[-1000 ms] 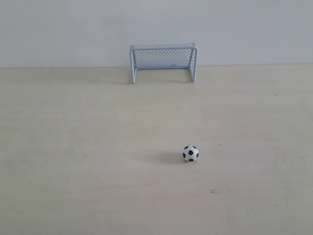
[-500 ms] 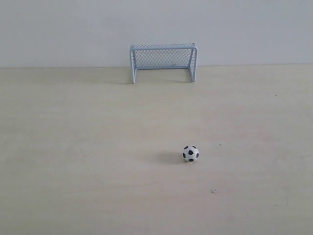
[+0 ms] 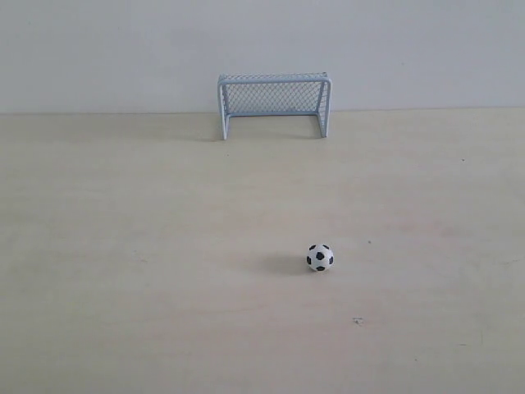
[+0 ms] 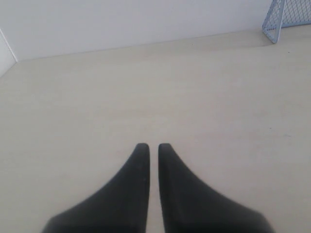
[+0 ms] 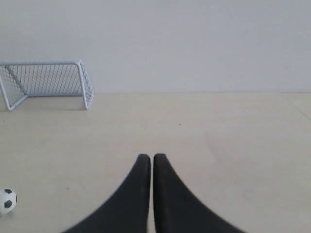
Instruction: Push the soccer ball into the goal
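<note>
No text, label, brand or number could be read anywhere. Nothing legible showed in any view.

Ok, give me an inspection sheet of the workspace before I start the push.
Surface: pale wooden table, marked only by tiny dark specks.
Job's things: soccer ball rests in the open, well short of the goal; the goal stands upright by the wall, mouth toward the ball.
Clutter: nothing seen.
Grippers: left gripper and right gripper both shut, holding nothing, neither touching the ball.
Cables: nothing seen.
Surroundings: plain pale wall behind the table.
</note>
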Action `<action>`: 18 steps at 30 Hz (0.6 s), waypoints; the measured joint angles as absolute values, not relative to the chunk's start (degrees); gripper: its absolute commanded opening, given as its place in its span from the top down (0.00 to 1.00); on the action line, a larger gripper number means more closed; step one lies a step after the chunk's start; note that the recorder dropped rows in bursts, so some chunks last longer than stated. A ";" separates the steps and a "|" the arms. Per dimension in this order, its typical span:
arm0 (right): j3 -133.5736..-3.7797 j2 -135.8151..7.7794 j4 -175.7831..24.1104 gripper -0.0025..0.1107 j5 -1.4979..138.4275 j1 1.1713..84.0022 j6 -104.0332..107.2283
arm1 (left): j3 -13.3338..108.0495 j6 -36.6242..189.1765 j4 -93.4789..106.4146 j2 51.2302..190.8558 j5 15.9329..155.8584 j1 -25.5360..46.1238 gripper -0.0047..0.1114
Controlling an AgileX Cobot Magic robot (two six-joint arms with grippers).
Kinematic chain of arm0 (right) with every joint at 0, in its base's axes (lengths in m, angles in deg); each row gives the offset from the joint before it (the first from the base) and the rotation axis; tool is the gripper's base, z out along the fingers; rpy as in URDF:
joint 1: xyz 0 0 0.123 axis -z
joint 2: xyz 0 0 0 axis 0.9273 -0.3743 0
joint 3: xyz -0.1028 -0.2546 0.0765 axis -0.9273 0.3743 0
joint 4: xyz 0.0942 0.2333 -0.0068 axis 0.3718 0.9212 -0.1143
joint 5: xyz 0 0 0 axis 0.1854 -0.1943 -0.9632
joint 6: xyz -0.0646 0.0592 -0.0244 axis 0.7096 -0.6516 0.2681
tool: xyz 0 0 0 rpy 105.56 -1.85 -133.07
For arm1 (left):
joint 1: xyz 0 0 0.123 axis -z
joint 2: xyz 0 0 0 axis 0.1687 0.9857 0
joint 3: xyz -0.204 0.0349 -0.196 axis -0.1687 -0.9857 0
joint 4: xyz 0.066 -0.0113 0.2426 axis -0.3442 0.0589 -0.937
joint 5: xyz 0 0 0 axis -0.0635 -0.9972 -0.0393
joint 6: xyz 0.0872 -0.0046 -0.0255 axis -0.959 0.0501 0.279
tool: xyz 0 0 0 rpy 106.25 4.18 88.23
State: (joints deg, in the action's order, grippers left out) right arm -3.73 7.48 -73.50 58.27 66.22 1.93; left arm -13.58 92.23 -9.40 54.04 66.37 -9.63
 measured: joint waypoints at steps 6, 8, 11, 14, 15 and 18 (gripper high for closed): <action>-3.73 7.48 -73.50 0.98 64.86 66.22 1.45 | -13.58 92.23 -9.40 54.04 66.37 -9.63 0.91; -3.73 7.48 -73.50 0.98 66.40 66.22 0.90 | -13.58 92.23 -9.40 54.04 66.37 -9.63 0.91; -3.73 7.48 -73.50 0.98 68.46 66.22 0.90 | -13.58 92.23 -9.40 54.04 66.37 -9.63 0.91; -3.73 7.48 -73.50 0.98 70.72 66.22 0.90 | -13.58 92.23 -9.40 54.04 66.37 -9.63 0.91; -3.73 7.48 -73.50 0.98 71.50 66.22 0.90 | -13.58 92.23 -9.40 54.04 66.37 -9.63 0.91; -3.73 7.48 -73.33 0.98 73.51 66.22 0.90 | -13.58 92.23 -9.40 54.04 66.37 -9.63 0.91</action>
